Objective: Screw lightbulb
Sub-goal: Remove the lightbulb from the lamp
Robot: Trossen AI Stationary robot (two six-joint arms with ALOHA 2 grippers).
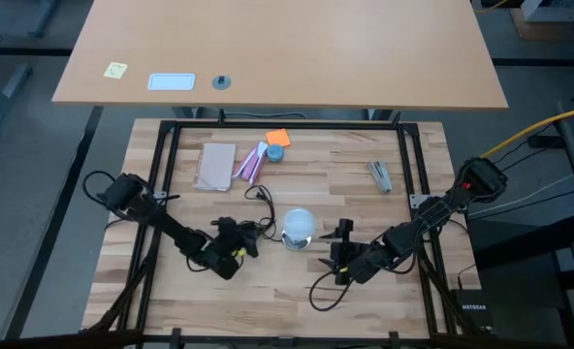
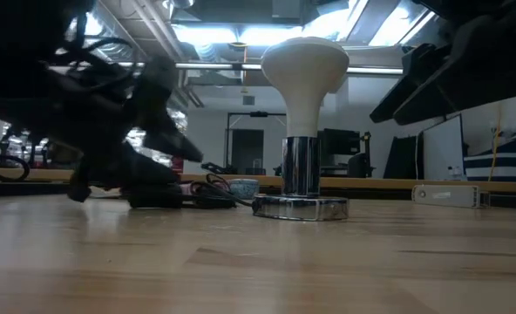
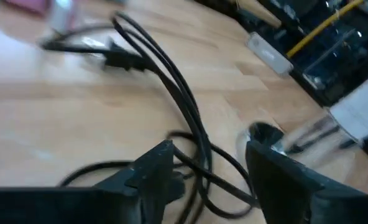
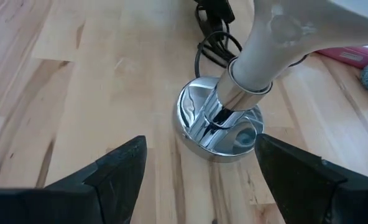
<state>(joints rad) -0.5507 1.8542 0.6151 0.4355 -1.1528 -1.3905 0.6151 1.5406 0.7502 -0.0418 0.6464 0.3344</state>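
Note:
The frosted white lightbulb (image 1: 299, 223) (image 2: 304, 74) stands upright with its neck in the round silvery socket (image 2: 300, 206) (image 4: 218, 124), which rests flat on the wooden table. The socket's thin dark cord (image 3: 171, 81) lies in loops to its left. My left gripper (image 1: 244, 237) (image 3: 209, 171) is low over the table to the left of the socket, open, with strands of the cord running between its fingers. My right gripper (image 1: 337, 244) (image 4: 199, 168) hangs open to the right of the socket, pointing at it from a short distance away. My left gripper has cord strands (image 3: 199, 155) lying between its open fingers, close to one finger (image 3: 156, 165). I cannot tell whether it touches them. The cord lies slack on the table.
A flat pink-and-white packet (image 1: 251, 163), a tan pad (image 1: 216, 167), an orange piece (image 1: 277, 138) and a small blue thing (image 1: 275, 153) lie at the far side. A grey object (image 1: 381, 175) lies at the far right. A black rail (image 1: 166, 165) frames the tabletop.

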